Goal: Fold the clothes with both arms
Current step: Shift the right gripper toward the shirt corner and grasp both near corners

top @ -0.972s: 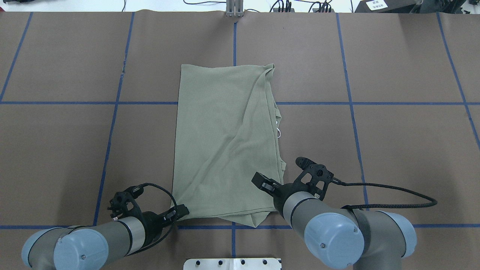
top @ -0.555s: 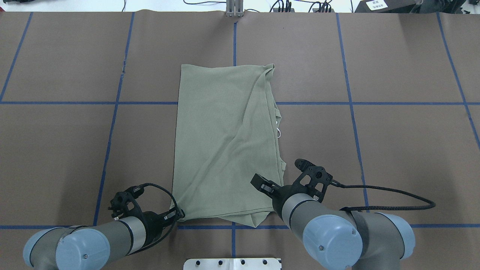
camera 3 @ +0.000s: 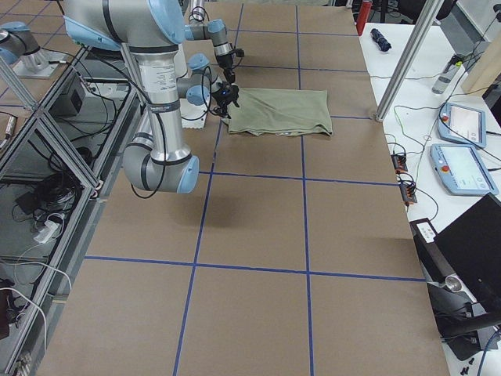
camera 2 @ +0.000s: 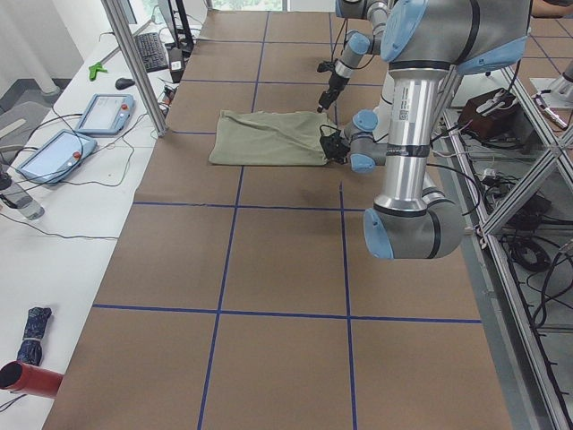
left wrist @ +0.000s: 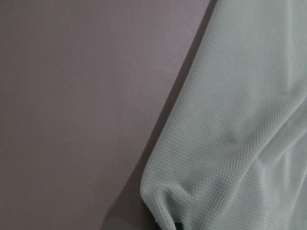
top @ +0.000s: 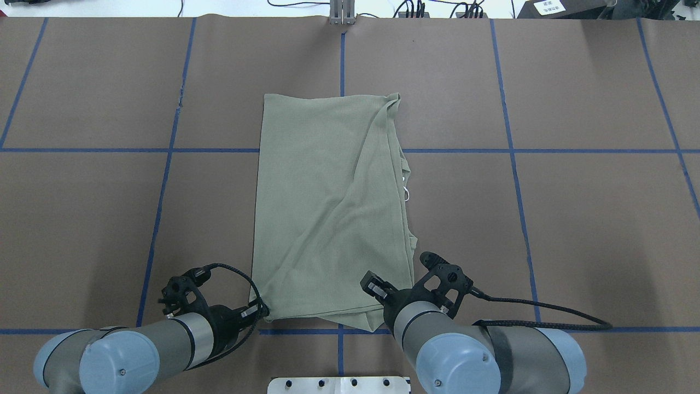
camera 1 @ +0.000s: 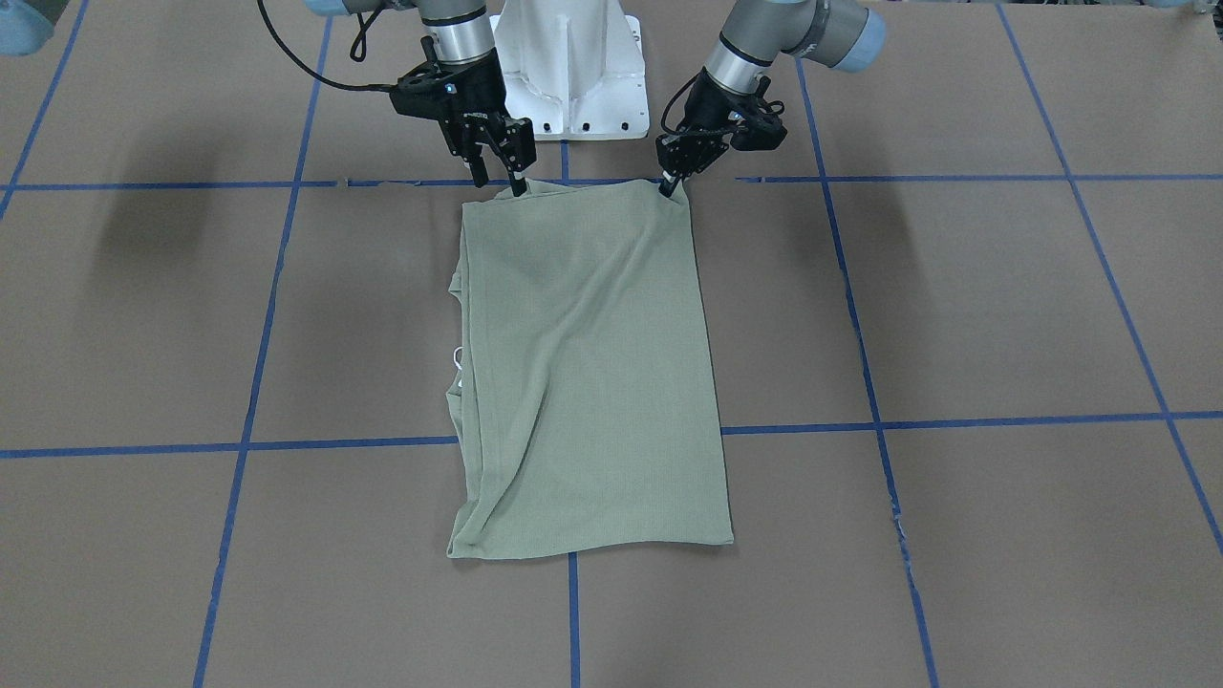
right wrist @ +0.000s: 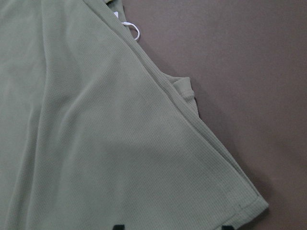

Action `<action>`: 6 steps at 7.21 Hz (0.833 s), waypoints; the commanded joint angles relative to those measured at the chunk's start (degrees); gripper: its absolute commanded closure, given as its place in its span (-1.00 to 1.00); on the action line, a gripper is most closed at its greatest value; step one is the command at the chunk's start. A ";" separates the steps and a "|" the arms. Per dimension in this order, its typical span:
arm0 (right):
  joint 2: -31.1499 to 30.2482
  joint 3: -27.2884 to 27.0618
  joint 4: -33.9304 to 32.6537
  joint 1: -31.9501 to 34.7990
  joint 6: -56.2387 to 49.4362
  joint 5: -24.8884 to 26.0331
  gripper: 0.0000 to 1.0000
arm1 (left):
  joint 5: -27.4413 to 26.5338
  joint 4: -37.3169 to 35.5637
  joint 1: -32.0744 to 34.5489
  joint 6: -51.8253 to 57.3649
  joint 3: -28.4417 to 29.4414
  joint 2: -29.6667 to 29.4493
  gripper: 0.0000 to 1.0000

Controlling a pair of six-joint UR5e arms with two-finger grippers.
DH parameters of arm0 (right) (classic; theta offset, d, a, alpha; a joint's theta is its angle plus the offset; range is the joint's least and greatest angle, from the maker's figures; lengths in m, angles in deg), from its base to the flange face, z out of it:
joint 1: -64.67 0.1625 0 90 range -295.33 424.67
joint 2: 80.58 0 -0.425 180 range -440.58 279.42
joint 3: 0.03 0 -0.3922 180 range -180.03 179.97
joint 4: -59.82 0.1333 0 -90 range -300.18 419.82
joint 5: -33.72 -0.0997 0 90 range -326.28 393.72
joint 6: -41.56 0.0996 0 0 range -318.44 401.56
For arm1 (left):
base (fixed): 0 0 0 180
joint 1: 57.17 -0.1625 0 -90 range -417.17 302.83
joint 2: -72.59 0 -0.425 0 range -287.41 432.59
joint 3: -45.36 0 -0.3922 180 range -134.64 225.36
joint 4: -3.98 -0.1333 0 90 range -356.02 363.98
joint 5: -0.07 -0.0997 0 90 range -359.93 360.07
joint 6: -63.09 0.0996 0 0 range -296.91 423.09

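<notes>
Exterior front-facing view: the sage-green knit shirt [camera 1: 583, 363] lies folded lengthwise mid-table [camera 1: 955, 315]. The left gripper [camera 1: 672, 185] pinches one robot-side corner. The right gripper [camera 1: 497, 177] straddles the other, jaws spread. It likely needs to close next, then both lift together.

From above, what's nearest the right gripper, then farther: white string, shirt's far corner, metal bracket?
From the right gripper:
1. White string, shirt's right edge.
2. Shirt's far corner, right side.
3. Metal bracket, table's far edge.
</notes>
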 commanded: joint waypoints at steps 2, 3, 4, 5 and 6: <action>1.28 4.06 -0.71 -0.88 1.89 -0.14 -0.50 | 0.00 0.00 0.44 0.00 -0.19 0.04 1.00; 1.37 4.15 -0.72 -1.05 2.06 -0.14 -0.50 | 0.00 0.00 0.44 0.00 -0.27 0.04 1.00; 1.37 4.68 -0.72 -1.14 2.33 -0.14 -0.50 | 0.00 0.00 0.44 0.00 -0.19 0.04 1.00; 1.46 5.12 -0.72 -1.23 2.33 -0.14 -0.51 | 0.00 0.00 0.44 0.00 -0.19 0.04 1.00; 1.46 5.21 -0.72 -1.41 2.33 -0.14 -0.51 | 0.00 0.00 0.44 0.00 -0.19 0.04 1.00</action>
